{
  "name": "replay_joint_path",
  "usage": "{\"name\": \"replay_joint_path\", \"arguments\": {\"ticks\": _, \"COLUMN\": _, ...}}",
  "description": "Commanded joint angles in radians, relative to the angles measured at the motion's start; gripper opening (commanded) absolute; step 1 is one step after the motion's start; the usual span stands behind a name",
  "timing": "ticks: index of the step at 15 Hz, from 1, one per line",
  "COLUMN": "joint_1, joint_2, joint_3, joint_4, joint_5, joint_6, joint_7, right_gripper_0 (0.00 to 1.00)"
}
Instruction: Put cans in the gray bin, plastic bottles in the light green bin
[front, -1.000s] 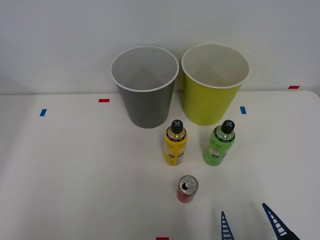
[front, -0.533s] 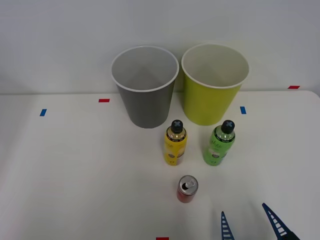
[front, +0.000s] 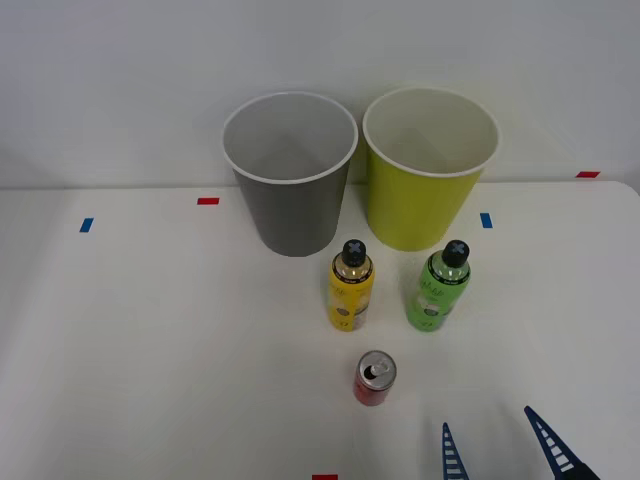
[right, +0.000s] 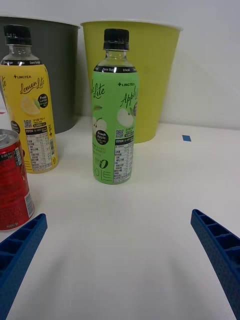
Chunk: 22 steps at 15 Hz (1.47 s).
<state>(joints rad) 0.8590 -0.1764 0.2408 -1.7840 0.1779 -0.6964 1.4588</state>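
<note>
Two bins stand side by side at the far edge of the white worktop (front: 130, 330), rims nearly touching: 1 gray bin (front: 291, 180) twd the left, 1 light green bin (front: 428, 172) twd the right. Both are upright w/ white rims, and nothing shows inside them from the front view.

In front of the bins stand 2 plastic bottles, both upright w/ black caps. The yellow bottle (front: 351, 287) sits just in front of the gap between the bins, nearer the gray one; the green bottle (front: 438, 288) sits in front of the light green bin. The two bottles are near each other but apart.

1 red can (front: 375, 378) stands upright nearer the front edge, between the bottles and that edge, closer to the yellow bottle (silver top w/ pull tab facing up). It touches neither bottle.

The right gripper (front: 503, 448) is at the front edge twd the right corner, low over the worktop, its blue ribbed fingers (right: 218, 249) spread wide and holding nothing. In the wrist view the green bottle (right: 114, 111) stands ahead between the fingers, well clear of both; the can (right: 14, 180) is just beyond one fingertip.

Small tape marks dot the worktop: 2 blue (front: 486, 220), 3 red (front: 208, 201).
</note>
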Motion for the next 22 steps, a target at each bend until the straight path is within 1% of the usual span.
{"name": "replay_joint_path", "arguments": {"ticks": 1, "joint_1": 0.000, "joint_2": 0.000, "joint_3": 0.000, "joint_4": 0.000, "joint_5": 0.000, "joint_6": 0.000, "joint_7": 0.000, "right_gripper_0": 1.00}}
{"name": "replay_joint_path", "arguments": {"ticks": 4, "joint_1": 0.000, "joint_2": 0.000, "joint_3": 0.000, "joint_4": 0.000, "joint_5": 0.000, "joint_6": 0.000, "joint_7": 0.000, "right_gripper_0": 1.00}}
{"name": "replay_joint_path", "arguments": {"ticks": 5, "joint_1": -0.009, "joint_2": -0.006, "joint_3": -0.003, "joint_4": 0.032, "joint_5": 0.002, "joint_6": 0.015, "joint_7": 0.000, "right_gripper_0": 1.00}}
{"name": "replay_joint_path", "arguments": {"ticks": 7, "joint_1": -0.028, "joint_2": -0.008, "joint_3": -0.011, "joint_4": 0.074, "joint_5": -0.005, "joint_6": -0.035, "joint_7": 0.002, "right_gripper_0": 1.00}}
{"name": "replay_joint_path", "arguments": {"ticks": 8, "joint_1": -0.031, "joint_2": -0.021, "joint_3": -0.009, "joint_4": 0.084, "joint_5": -0.005, "joint_6": -0.083, "joint_7": 0.002, "right_gripper_0": 1.00}}
{"name": "replay_joint_path", "arguments": {"ticks": 9, "joint_1": -0.032, "joint_2": -0.041, "joint_3": -0.005, "joint_4": 0.080, "joint_5": -0.038, "joint_6": -0.110, "joint_7": 0.005, "right_gripper_0": 1.00}}
{"name": "replay_joint_path", "arguments": {"ticks": 13, "joint_1": -0.081, "joint_2": -0.071, "joint_3": 0.014, "joint_4": 0.058, "joint_5": -0.086, "joint_6": -0.094, "joint_7": 0.000, "right_gripper_0": 1.00}}
{"name": "replay_joint_path", "arguments": {"ticks": 18, "joint_1": -0.181, "joint_2": -0.077, "joint_3": 0.034, "joint_4": 0.060, "joint_5": -0.135, "joint_6": -0.048, "joint_7": -0.003, "right_gripper_0": 1.00}}
{"name": "replay_joint_path", "arguments": {"ticks": 22, "joint_1": -0.255, "joint_2": -0.101, "joint_3": 0.048, "joint_4": 0.060, "joint_5": -0.178, "joint_6": -0.005, "joint_7": -0.006, "right_gripper_0": 1.00}}
